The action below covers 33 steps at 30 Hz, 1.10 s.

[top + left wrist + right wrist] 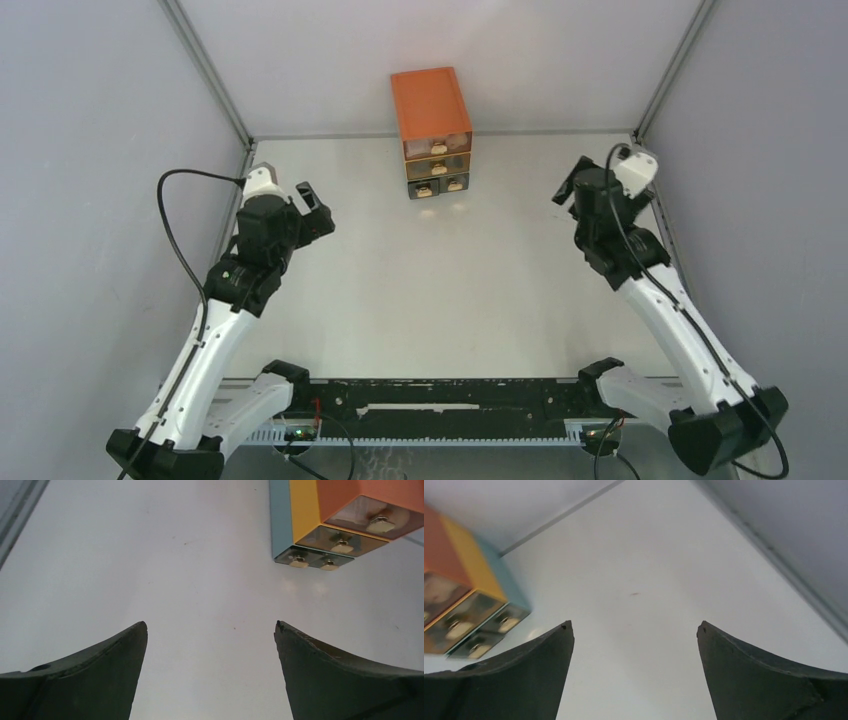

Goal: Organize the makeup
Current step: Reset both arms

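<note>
No makeup shows in any view; it is hidden or out of view. My left gripper (315, 207) hangs open over the left part of the table, with only bare surface between its fingers (211, 625). My right gripper (570, 186) is open too, over the right part of the table, and nothing lies between its fingers (631, 625). Both point toward the back middle.
An orange four-drawer mini chest (431, 128) stands at the back centre against the wall, its drawers shut, with gold knobs on translucent fronts. It appears at the upper right of the left wrist view (350, 510) and at the left of the right wrist view (459, 595). Grey walls enclose the table (440, 290).
</note>
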Each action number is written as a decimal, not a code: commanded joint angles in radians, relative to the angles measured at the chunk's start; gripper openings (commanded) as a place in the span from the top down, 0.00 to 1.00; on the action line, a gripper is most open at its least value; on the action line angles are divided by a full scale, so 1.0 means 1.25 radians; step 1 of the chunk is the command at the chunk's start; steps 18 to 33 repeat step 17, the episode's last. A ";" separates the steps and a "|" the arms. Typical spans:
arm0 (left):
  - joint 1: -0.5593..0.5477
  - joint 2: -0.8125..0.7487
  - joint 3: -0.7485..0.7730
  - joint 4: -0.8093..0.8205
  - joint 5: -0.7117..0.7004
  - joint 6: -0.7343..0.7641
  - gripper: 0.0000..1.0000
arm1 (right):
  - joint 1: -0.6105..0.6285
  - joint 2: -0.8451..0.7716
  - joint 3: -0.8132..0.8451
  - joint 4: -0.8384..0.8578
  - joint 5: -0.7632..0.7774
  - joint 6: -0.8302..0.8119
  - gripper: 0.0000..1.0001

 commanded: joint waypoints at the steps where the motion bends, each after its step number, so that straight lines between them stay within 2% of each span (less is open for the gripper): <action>1: 0.006 0.005 0.057 0.005 -0.093 0.025 0.00 | -0.028 -0.107 0.001 -0.141 0.187 0.050 0.00; 6: 0.007 0.021 0.083 -0.038 -0.138 0.016 0.00 | -0.045 -0.202 -0.026 -0.148 0.292 0.092 0.00; 11: 0.006 0.011 0.071 -0.037 -0.157 -0.006 0.00 | -0.057 -0.259 -0.072 -0.073 0.268 0.053 0.00; 33: 0.006 -0.003 0.043 -0.002 -0.154 0.009 0.00 | -0.064 -0.257 -0.080 -0.057 0.236 0.050 0.00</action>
